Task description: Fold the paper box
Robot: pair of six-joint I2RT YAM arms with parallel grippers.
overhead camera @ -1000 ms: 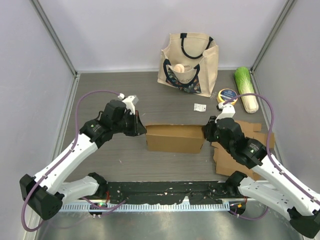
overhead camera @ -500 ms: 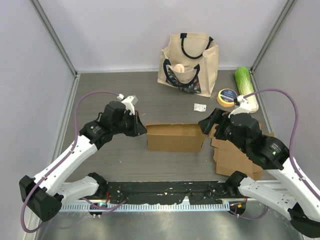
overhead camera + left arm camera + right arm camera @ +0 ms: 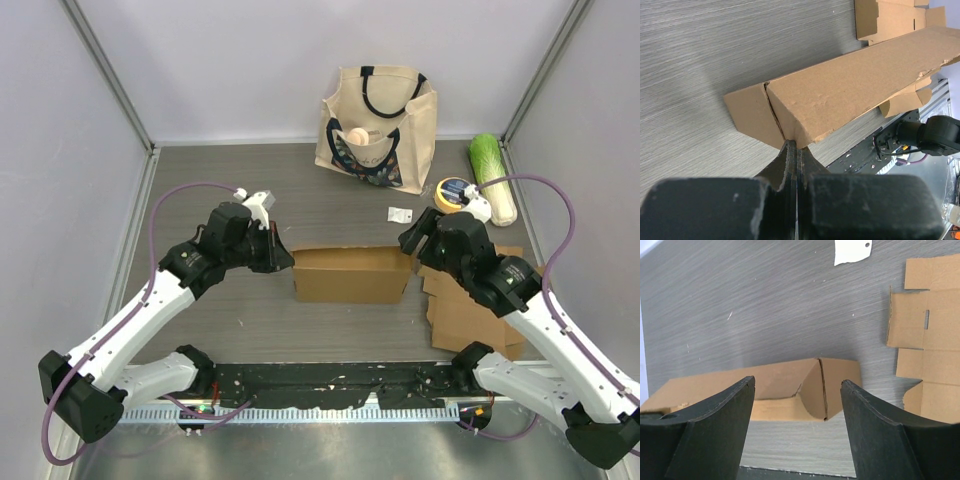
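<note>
Paper box [image 3: 350, 276] lies mid-table [image 3: 200, 190], towards the near edge.
Left gripper [image 3: 283, 257] is closed, its tips against the box's left end; right gripper [image 3: 412, 240] hangs over the right end, jaws spread wide, holding nothing.

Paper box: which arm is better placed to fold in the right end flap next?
Right. The right claw is open, facing the paper box at its right end; the left claw is shut, tips at its left end.

Paper box [image 3: 350, 276]: matt brown cardboard, slightly rough.
Desk [image 3: 300, 180] grey wood-grain, smooth; tote bag [image 3: 345, 105] cream cloth; right tool [image 3: 797, 381] matt black.
</note>
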